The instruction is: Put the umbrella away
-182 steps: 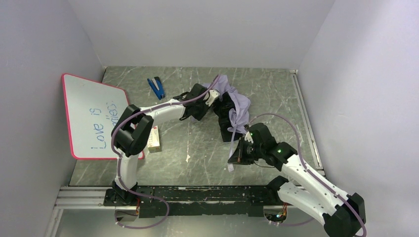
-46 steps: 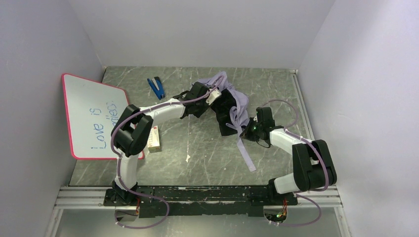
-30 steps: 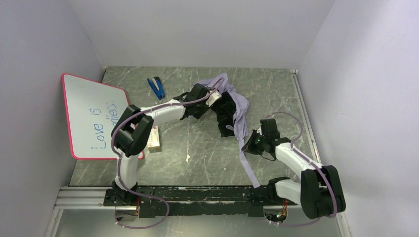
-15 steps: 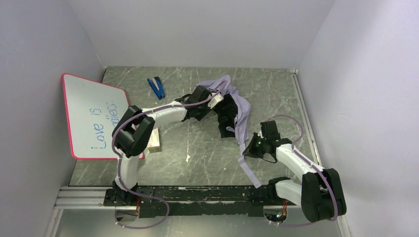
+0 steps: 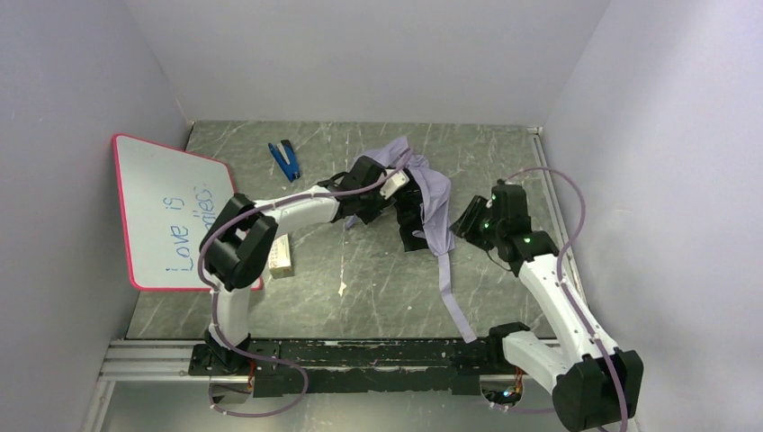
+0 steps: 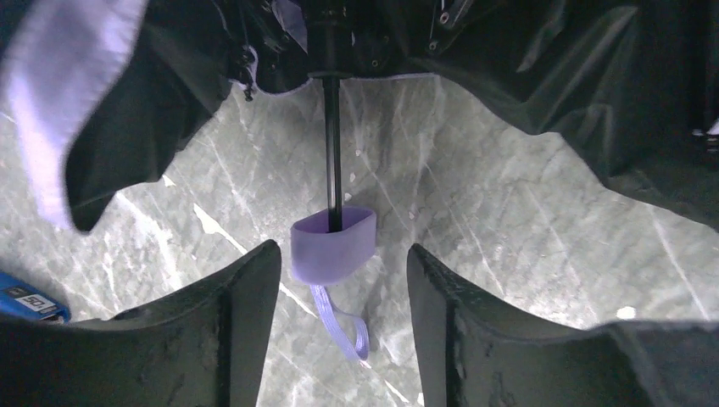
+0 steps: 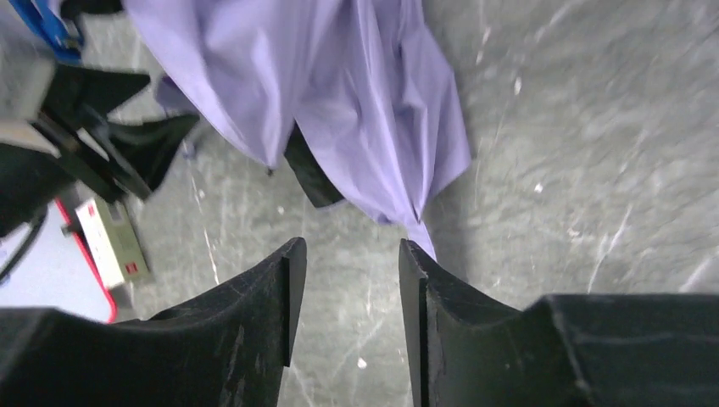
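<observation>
The umbrella (image 5: 430, 193) lies half collapsed at the table's far middle, lavender fabric outside and black lining inside. Its long closure strap (image 5: 454, 301) trails on the table toward the near edge. My left gripper (image 5: 402, 209) reaches under the canopy. In the left wrist view it (image 6: 342, 248) is open, with the lavender handle (image 6: 333, 244) between the fingertips, untouched, on the black shaft (image 6: 332, 144). My right gripper (image 5: 465, 225) hovers at the fabric's right edge. In the right wrist view it (image 7: 351, 243) is open and empty, and the fabric (image 7: 365, 110) hangs just beyond it.
A red-rimmed whiteboard (image 5: 171, 211) leans at the left wall. A blue stapler (image 5: 284, 160) lies at the far left. A small box (image 5: 281, 255) sits by the whiteboard's edge. Grey walls close in the table on three sides.
My right arm has lifted and swung away from the strap, up to the fabric's right edge. The strap now lies loose on the table. My left arm has barely moved.
</observation>
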Robot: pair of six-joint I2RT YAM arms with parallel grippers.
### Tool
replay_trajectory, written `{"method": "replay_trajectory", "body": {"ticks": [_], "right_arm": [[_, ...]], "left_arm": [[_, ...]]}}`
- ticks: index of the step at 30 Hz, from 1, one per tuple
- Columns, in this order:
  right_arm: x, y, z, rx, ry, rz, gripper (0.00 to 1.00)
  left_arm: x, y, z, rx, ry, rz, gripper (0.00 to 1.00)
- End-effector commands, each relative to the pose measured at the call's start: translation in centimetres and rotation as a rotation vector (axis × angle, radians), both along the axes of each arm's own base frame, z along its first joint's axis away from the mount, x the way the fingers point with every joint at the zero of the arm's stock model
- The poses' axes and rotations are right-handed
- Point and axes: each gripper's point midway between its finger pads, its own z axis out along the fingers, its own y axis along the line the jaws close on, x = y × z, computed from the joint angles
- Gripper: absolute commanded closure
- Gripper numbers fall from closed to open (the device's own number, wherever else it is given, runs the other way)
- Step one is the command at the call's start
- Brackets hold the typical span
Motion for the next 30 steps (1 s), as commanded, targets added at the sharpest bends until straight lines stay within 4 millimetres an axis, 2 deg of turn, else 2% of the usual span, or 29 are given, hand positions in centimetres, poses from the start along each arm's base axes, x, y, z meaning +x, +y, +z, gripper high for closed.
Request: {"method": "replay_trajectory", "body": {"ticks": [1,6,10,13,15,18,22,24,30], "right_arm": [[1.8,-2.7,3.8,-0.114,-0.096,-0.098,0.51],[5.0,-2.8,8.3,-0.117,-0.226,-0.132,0.47],[8.4,-2.3,9.5,-0.117,-0.259,-0.134,0.48],[11.6,-1.9,9.3,-0.129,-0.255,-0.133,0.48],[13.7,-1.8,9.1,-0.154,-0.254,-0.131,0.48],[17.3,-1.8,8.6,-0.192,-0.247,-0.121,0.51],[21.7,-1.5,6.0,-0.237,-0.191,-0.067,0.57],[23.5,-1.6,4.0,-0.26,-0.151,-0.042,0.62],[27.7,-0.5,-2.0,-0.225,-0.078,0.08,0.77]], "left_arm": [[-0.3,-1.9,5.5,-0.155,-0.074,-0.033,0.36],[-1.1,-2.0,9.0,-0.239,-0.085,-0.012,0.31],[-2.5,-1.0,12.3,-0.365,-0.089,0.07,0.33],[-3.9,0.6,12.9,-0.446,-0.061,0.164,0.41],[-4.6,1.9,12.7,-0.485,-0.044,0.235,0.49],[-5.3,3.9,10.9,-0.499,-0.014,0.325,0.63],[-5.5,5.4,7.7,-0.463,0.047,0.405,0.84],[-5.1,5.6,6.5,-0.44,0.064,0.428,0.93],[-2.9,5.5,3.7,-0.38,0.113,0.479,0.95]]}}
